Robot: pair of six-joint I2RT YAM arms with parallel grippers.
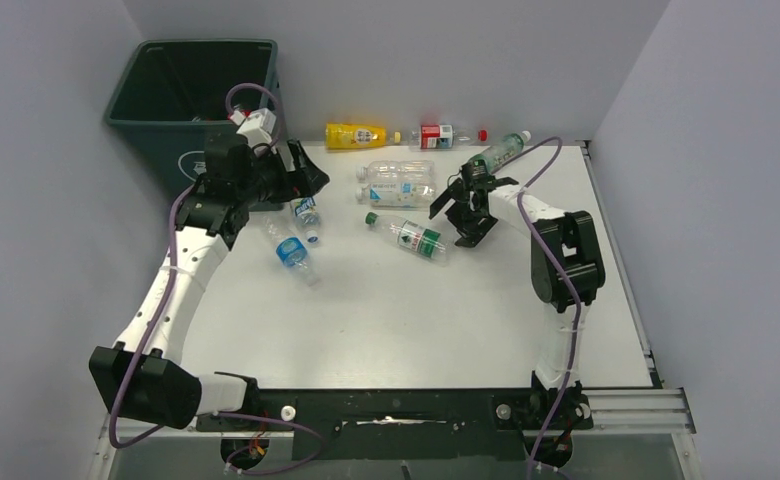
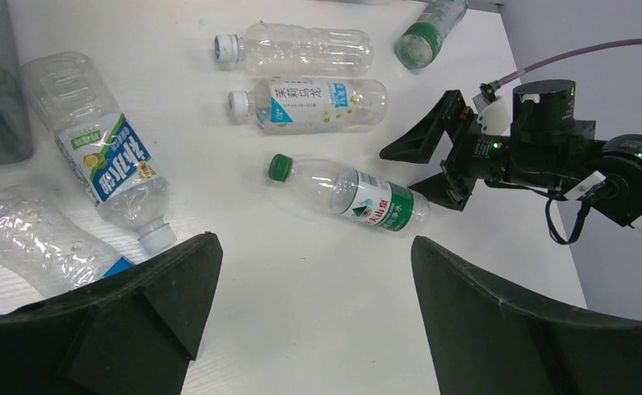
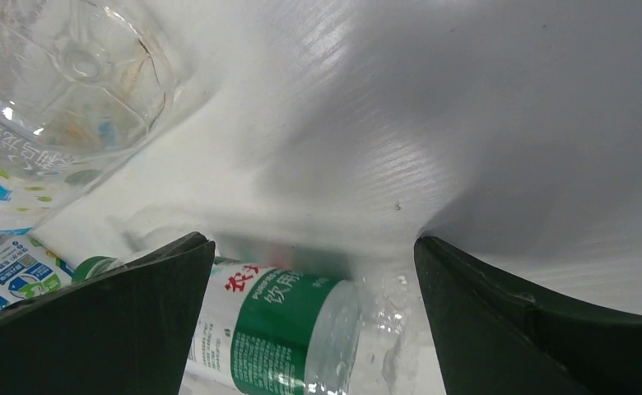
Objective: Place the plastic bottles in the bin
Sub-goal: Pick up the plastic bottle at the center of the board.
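Two arms were out, but the right gripper (image 1: 463, 220) was clearly nearer the green-label bottle (image 1: 408, 236), jaws spread wide and holding nothing. Seen from the top, that bottle lay on the surface at roughly 9 o'clock from the jaws, base end just beside them. Its long axis ran 10 to 4, with the cap pointing to 10. My guess: the jaws needed to straddle it across that axis. The left gripper (image 1: 301, 180), also wide and empty, hovered by two blue-label bottles (image 1: 291, 250) near the bin (image 1: 146, 124) at 11 o'clock.
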